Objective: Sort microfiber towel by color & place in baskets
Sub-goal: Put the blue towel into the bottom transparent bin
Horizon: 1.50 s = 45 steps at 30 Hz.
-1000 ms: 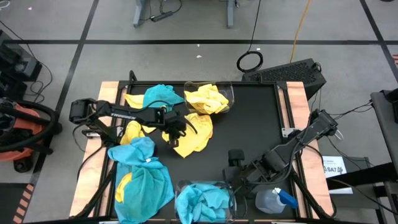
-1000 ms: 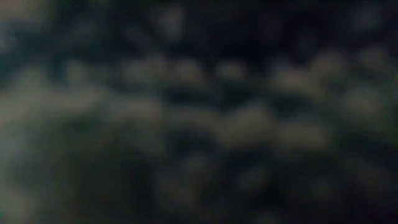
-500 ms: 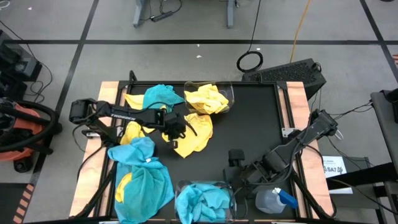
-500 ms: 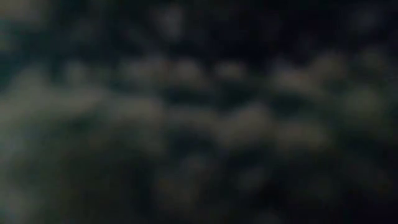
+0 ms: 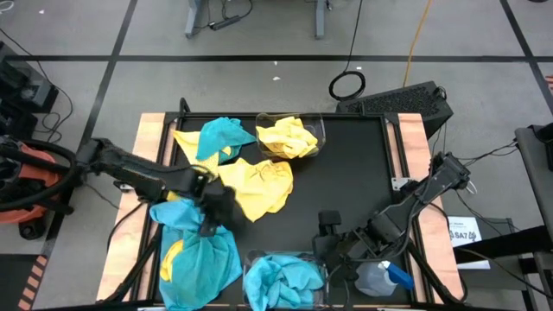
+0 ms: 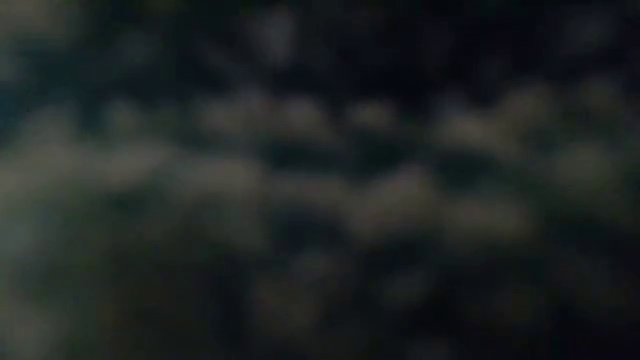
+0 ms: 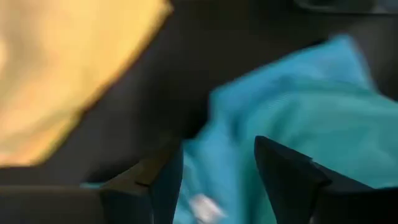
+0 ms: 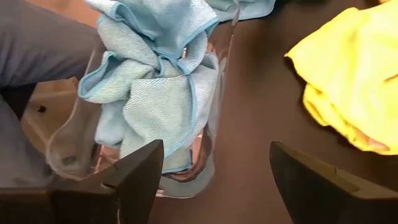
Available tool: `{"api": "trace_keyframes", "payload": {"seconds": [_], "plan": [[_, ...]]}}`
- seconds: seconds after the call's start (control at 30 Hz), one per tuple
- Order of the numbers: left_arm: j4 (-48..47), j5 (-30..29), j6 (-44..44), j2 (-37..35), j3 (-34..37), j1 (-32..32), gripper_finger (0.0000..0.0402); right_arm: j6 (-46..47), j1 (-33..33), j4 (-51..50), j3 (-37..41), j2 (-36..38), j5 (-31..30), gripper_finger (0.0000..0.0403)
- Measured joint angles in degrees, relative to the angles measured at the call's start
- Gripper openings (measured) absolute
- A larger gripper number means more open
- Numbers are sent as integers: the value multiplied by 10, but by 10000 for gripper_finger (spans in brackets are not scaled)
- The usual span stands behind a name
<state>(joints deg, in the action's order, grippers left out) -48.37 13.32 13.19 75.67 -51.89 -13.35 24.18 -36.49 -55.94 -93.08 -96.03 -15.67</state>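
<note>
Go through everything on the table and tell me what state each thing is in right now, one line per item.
Clear plastic basket at the far edge: holds crumpled yellow towels.
Clear plastic basket at the near edge: holds turquoise towels.
Loose yellow microfiber towel: spread on the mat.
Turquoise towel pile: heaped, unsorted.
Clear spray bottle with blue trigger: lying down.
Left tool: open, over turquoise cloth.
Right tool: open, empty.

You can read the large letters 'SA' on the white label [image 5: 463, 231] (right of the table); the rest of its print is too small.
</note>
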Motion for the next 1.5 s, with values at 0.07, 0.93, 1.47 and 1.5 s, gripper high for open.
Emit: {"api": "trace_keyframes", "payload": {"seconds": [0.07,0.93,1.47,1.5], "plan": [[-16,0,50,-25,0,-38,208,-12,0,1,0,0,-11,285],[39,-91,505,4,0,-322,207,-80,23,28,0,0,-23,285],[-8,-94,496,84,0,-280,122,-67,19,27,0,0,-22,285],[1,-95,489,83,0,-281,95,-67,19,26,0,0,-22,285]]}}
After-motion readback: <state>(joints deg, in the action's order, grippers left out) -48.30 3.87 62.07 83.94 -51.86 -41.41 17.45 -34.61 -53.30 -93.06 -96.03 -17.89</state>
